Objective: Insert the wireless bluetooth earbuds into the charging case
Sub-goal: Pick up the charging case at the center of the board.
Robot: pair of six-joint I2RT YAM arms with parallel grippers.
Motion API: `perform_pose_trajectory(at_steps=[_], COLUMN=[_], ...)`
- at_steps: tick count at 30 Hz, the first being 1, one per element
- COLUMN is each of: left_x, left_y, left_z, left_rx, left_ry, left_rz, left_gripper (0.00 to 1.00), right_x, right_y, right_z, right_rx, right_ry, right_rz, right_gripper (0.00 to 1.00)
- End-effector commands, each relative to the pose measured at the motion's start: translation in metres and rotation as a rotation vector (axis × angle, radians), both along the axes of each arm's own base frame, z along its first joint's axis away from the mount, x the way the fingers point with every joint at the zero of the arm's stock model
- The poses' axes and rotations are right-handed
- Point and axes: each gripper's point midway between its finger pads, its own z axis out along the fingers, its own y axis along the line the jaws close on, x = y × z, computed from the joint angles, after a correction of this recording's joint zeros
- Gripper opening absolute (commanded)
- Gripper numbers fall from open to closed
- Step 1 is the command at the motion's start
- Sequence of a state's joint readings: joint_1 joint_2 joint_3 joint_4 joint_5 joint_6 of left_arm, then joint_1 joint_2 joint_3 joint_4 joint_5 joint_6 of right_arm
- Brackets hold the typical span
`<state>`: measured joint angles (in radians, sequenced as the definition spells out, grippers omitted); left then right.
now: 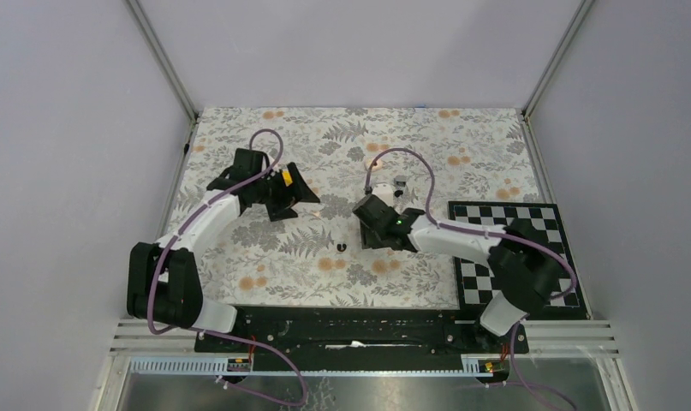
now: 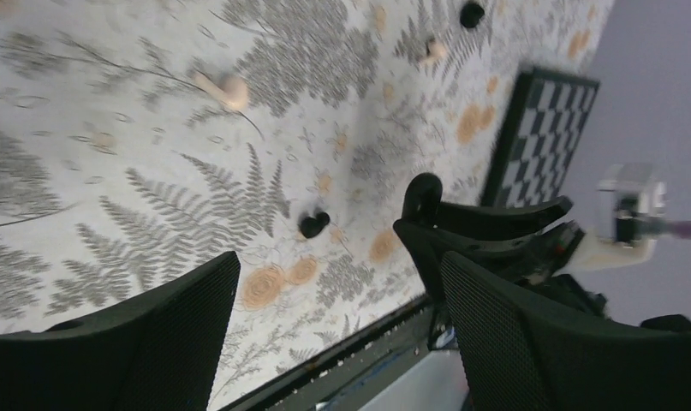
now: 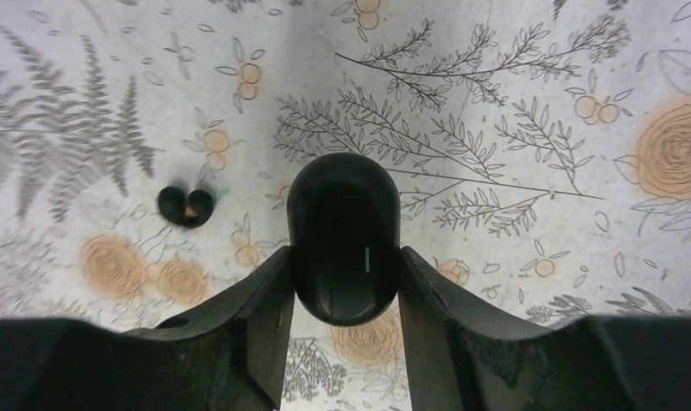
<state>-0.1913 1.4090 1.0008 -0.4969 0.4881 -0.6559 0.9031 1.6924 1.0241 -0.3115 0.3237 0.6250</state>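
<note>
A: Start at the right gripper (image 3: pixel 344 259). What is it holding?

B: The charging case (image 3: pixel 344 214). The two fingers (image 3: pixel 260 317) sit against its opposite sides at a middling width, with no gap showing on either side. The rounded end pokes out beyond the fingertips. Whether the case rests on the floral cloth (image 3: pixel 539 86) or hangs just above it, the wrist view does not say.

A: How will that case behave in the grip?

B: It looks like a hard, glossy shell, light, with curved flanks. A pinch near the narrow end would probably squirt it out. The hold across its widest part, as now, seems the safest. It also looks closed, so the lid likely has to come open first.

A: And the left gripper (image 2: pixel 339 261)?

B: It is spread wide with nothing between the fingers, up over the cloth and well apart from the case.

A: Where are the earbuds (image 3: pixel 186 206)?

B: On the cloth, near the case and off to one side of it. The two black beads touch each other. From above they lie between the two arms, nearer the bases.

A: Are they hard to pick up?

B: Probably. They are tiny, smooth and nearly weightless, so they are apt to skid or roll. Because they touch, taking one may drag the other. A fingertip pinch across one bud's body looks best.

A: Anything else about?

B: A checkered board (image 1: pixel 472 282) lies off to the right.
</note>
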Motion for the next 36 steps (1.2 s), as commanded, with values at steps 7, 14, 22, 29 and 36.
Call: perform_pose_trajectory(at_steps=[7,14,22,29,36], left_x=[-0.025,-0.036,-0.050,-0.060,-0.064], left_y=[-0.096,-0.119,-0.143,-0.153,-0.152], left_z=[0.017,0.015,0.009,0.008,0.007], left_rx=[-0.300,-0.372,-0.377,-0.376,-0.373], left_ry=[-0.037,-0.029,-0.006,-0.003,-0.006], left_rz=[-0.282,-0.348,-0.402,-0.424,-0.427], left_gripper=[0.91,0.84,0.75,0.55,0.20], right_x=[-0.017,-0.021,-0.022,-0.022,-0.021], right_y=[0.026,0.029,0.031,0.028,0.025], right_z=[0.067,0.093,0.104,0.102,0.100], right_rx=[0.314,0.391,0.423,0.421,0.419], right_ry=[-0.180,-0.239,-0.258,-0.258,-0.254], right_rz=[0.236,0.267,0.275,0.260,0.228], right_gripper=[0.33,0.34,0.34,0.34,0.35])
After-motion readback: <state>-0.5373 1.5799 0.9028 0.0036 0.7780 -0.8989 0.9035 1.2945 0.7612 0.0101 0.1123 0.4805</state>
